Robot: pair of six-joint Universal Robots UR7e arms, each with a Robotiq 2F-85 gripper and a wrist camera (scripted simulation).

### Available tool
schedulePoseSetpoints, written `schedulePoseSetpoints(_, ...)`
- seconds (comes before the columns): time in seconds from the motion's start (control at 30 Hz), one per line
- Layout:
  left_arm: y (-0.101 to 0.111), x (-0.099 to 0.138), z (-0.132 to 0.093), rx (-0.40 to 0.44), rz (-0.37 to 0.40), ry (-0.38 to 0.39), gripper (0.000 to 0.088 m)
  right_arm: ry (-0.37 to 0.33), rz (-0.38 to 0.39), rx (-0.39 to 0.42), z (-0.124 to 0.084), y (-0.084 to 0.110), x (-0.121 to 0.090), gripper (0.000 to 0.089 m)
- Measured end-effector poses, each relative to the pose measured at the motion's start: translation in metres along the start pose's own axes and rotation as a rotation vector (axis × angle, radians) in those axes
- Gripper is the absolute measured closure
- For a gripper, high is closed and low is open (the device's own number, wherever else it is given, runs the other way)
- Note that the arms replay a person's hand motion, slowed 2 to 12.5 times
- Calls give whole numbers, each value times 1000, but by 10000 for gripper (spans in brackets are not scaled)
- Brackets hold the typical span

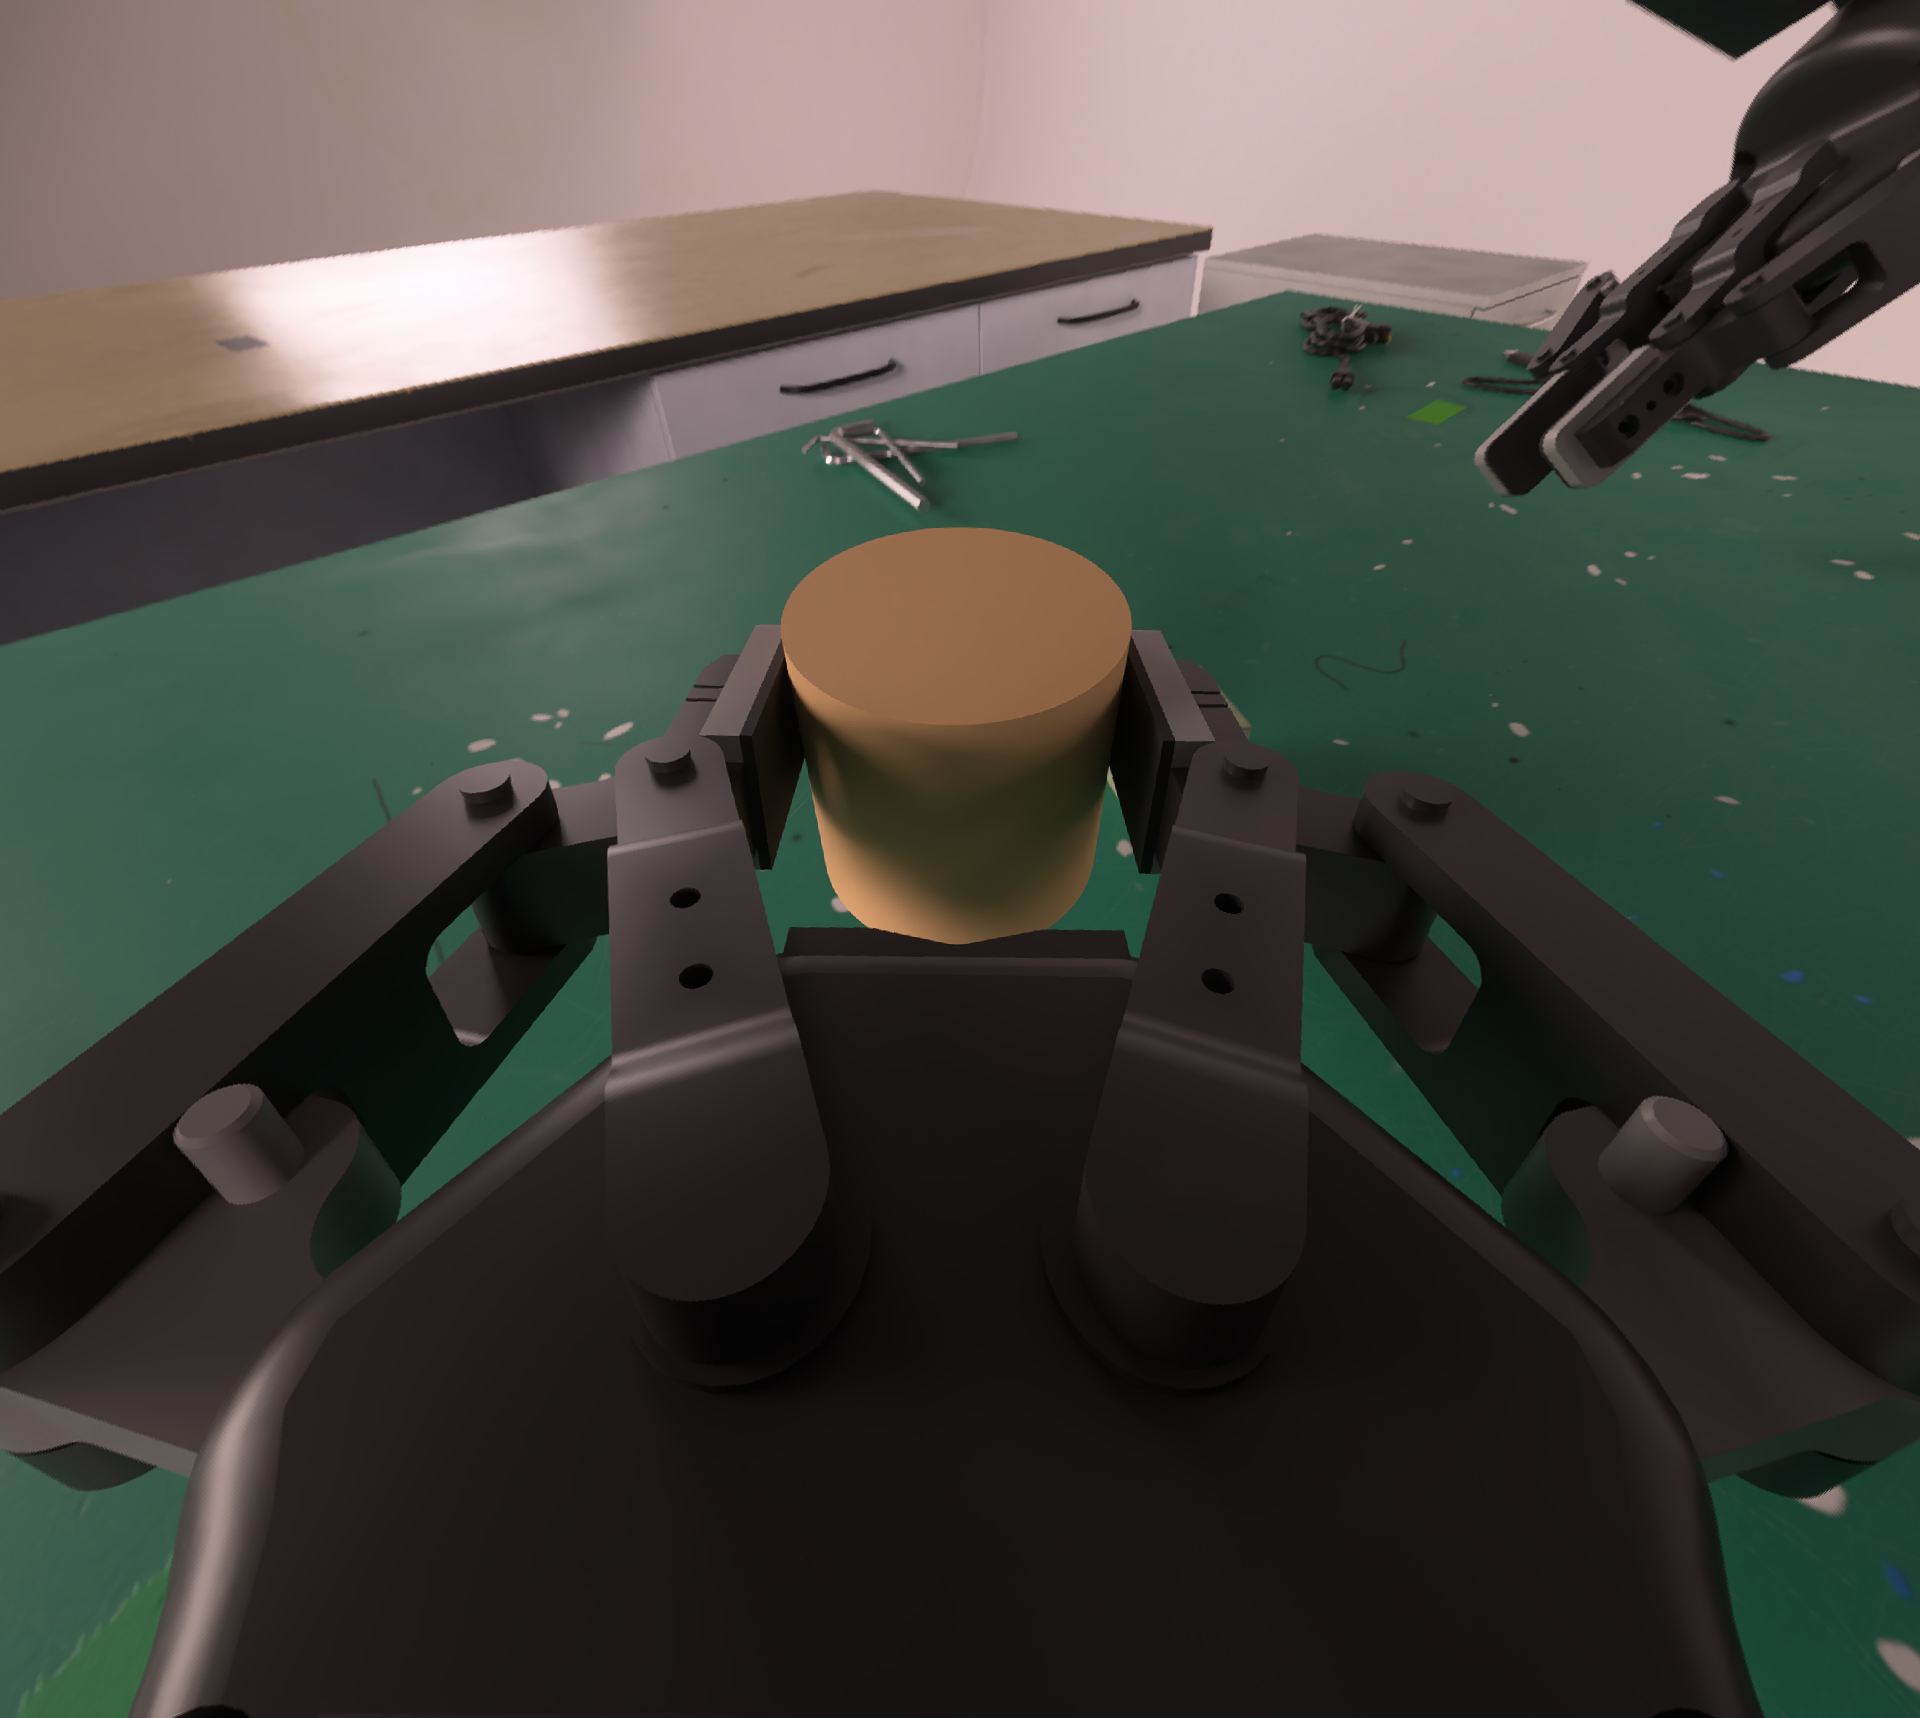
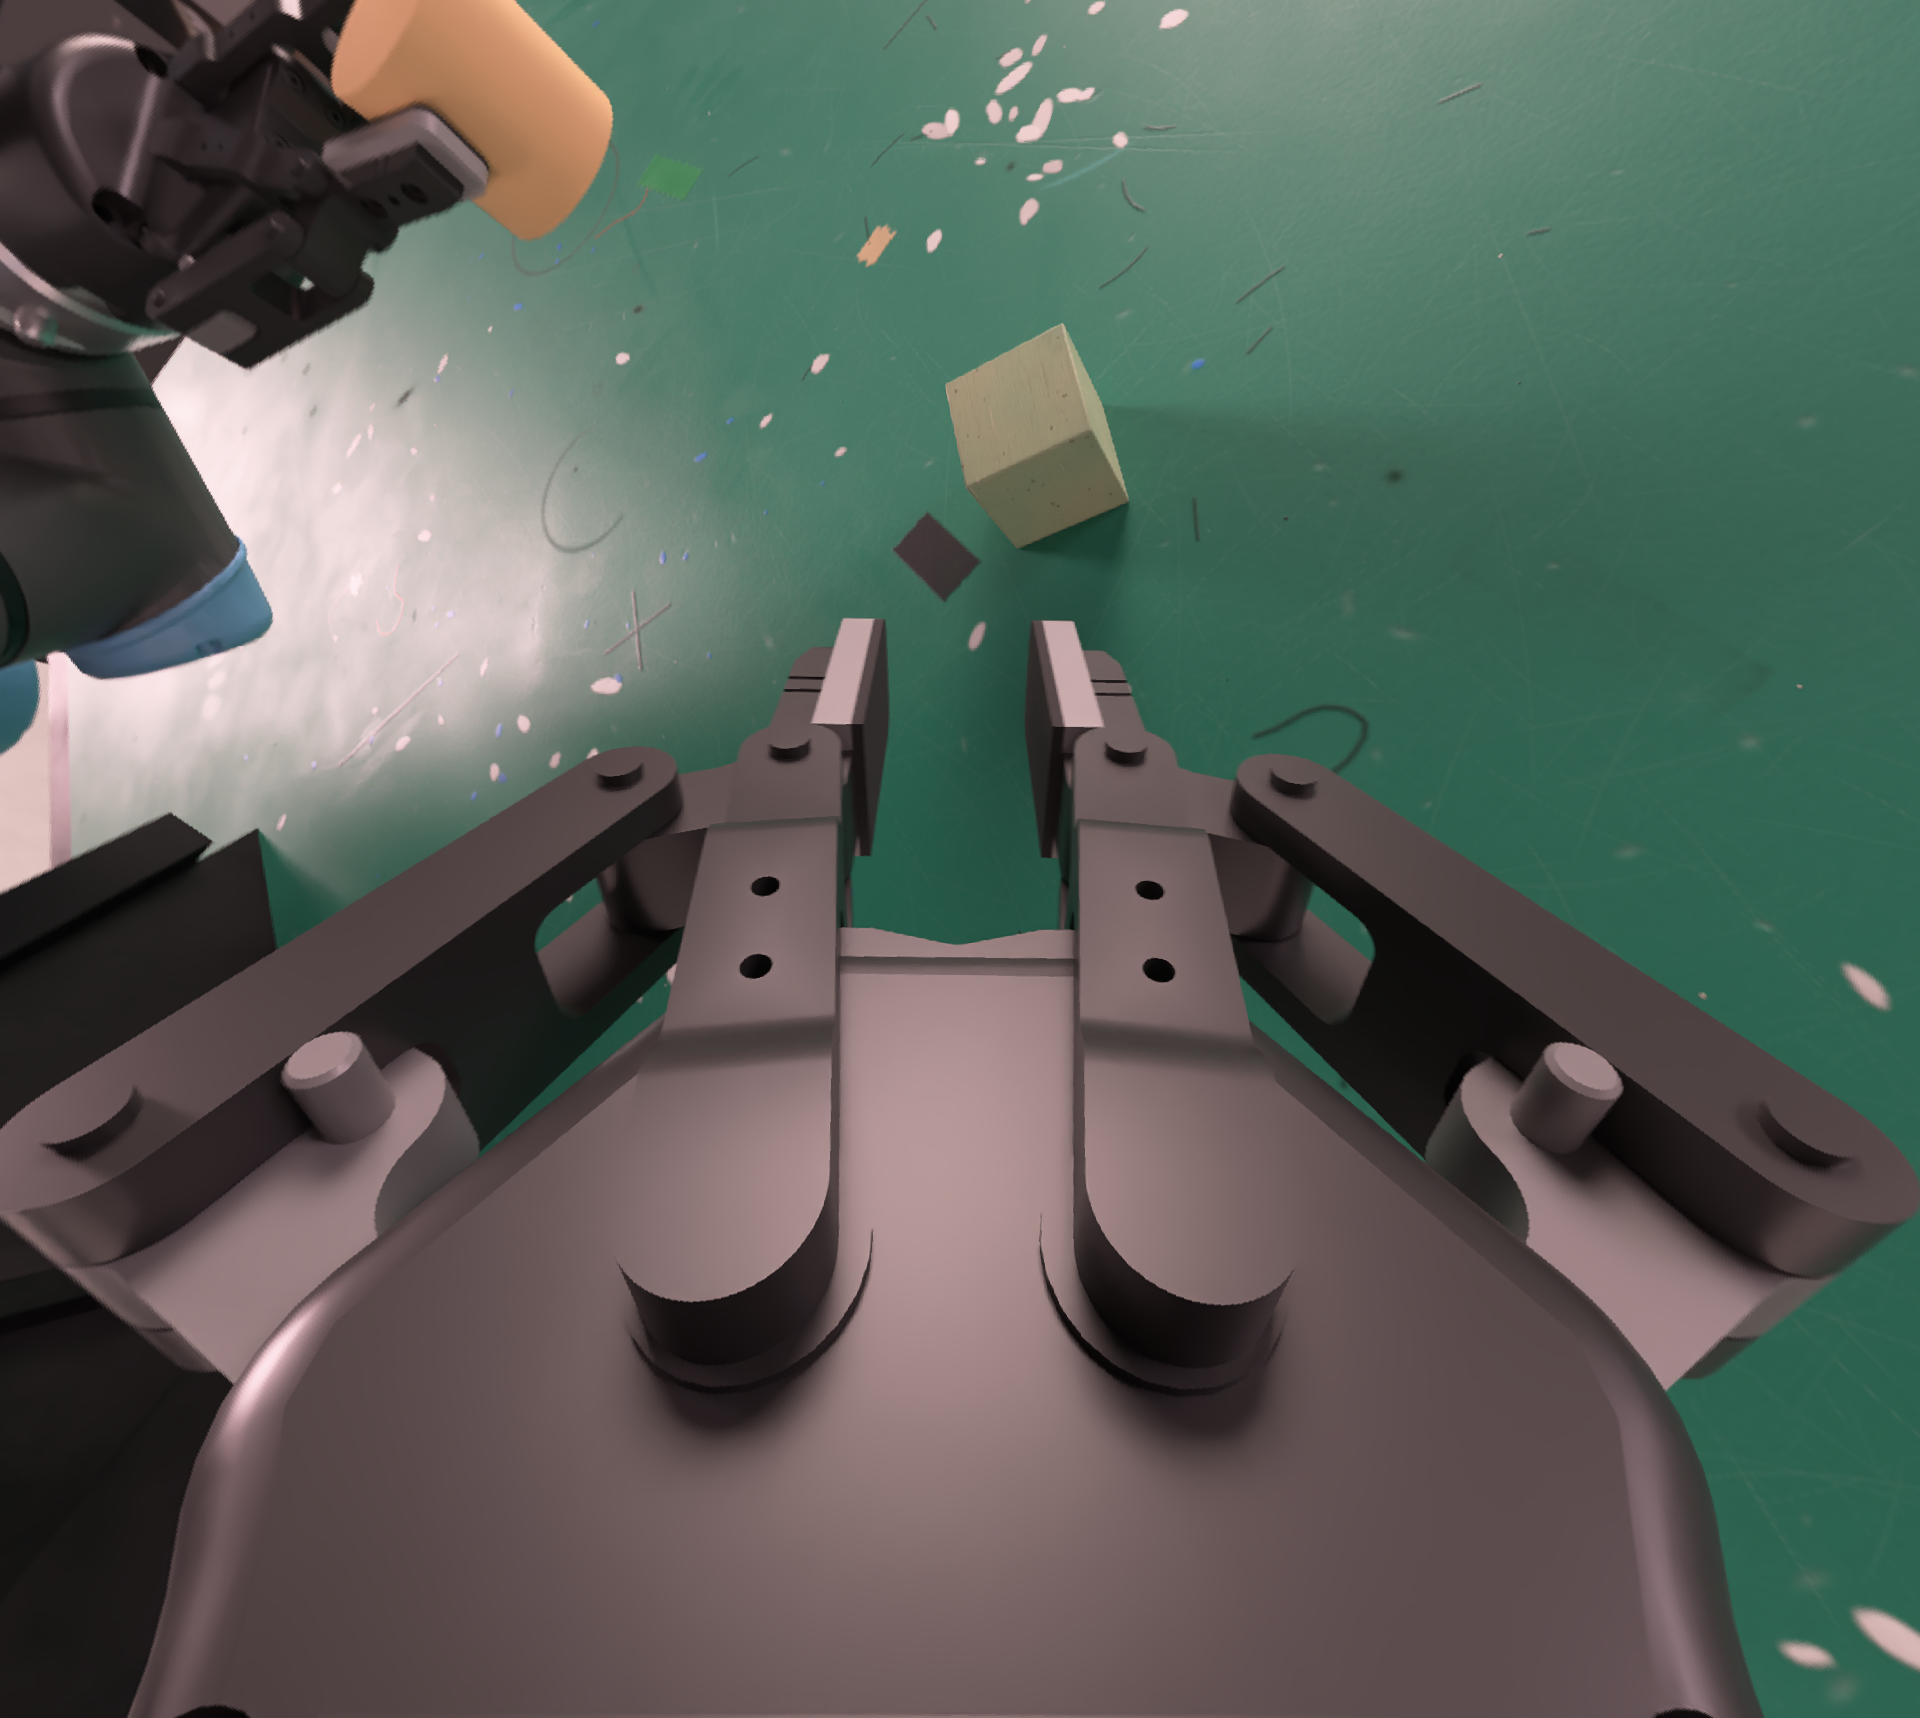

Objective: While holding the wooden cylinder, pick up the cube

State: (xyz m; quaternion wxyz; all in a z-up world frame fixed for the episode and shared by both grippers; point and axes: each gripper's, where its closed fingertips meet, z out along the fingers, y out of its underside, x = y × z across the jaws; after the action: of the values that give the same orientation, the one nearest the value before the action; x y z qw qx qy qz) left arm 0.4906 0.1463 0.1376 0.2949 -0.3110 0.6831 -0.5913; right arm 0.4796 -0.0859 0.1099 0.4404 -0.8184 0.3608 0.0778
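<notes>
My left gripper (image 1: pixel 956 694) is shut on a tan wooden cylinder (image 1: pixel 954 733) and holds it above the green table (image 1: pixel 1299 608). Both pads press on its sides. In the right wrist view the cylinder (image 2: pixel 488 99) shows at upper left, held in the left gripper (image 2: pixel 364 70) off the table. A pale yellowish cube (image 2: pixel 1039 432) lies on the table ahead of my right gripper (image 2: pixel 958 660), slightly to the right, turned corner-on. The right gripper hovers above the table, jaws partly open with nothing between them. It also shows in the left wrist view (image 1: pixel 1538 463) at upper right.
Metal hex keys (image 1: pixel 883 453) and a black cable bundle (image 1: pixel 1340 333) lie at the table's far side. A wooden counter with drawers (image 1: pixel 520 297) stands beyond it. A dark square patch (image 2: pixel 937 556) lies flat between the right gripper and the cube.
</notes>
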Motion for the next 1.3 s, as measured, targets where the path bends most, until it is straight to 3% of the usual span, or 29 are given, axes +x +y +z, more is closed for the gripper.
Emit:
schedulePoseSetpoints(0.1, -8, 1, -4, 44, 6, 20, 368, 3, -33, 5, -5, 7, 0, 559)
schedulePoseSetpoints(0.43, -45, -6, -33, 279, -33, 49, 368, 7, -157, 57, -15, 24, -9, 396)
schedulePoseSetpoints(0.57, -52, -14, -41, 330, -52, 32, 368, 24, -201, 53, -15, 32, -10, 355)
schedulePoseSetpoints(0.83, -46, -19, -39, 302, -55, 10, 368, 63, -259, 0, -10, 43, -7, 233)
schedulePoseSetpoints(1.1, -40, -9, -30, 255, -12, 28, 368, 134, -338, -52, -6, 37, -4, 49)
schedulePoseSetpoints(1.3, -35, -2, -23, 220, 3, 51, 368, 205, -396, -112, 0, 23, -3, 39)
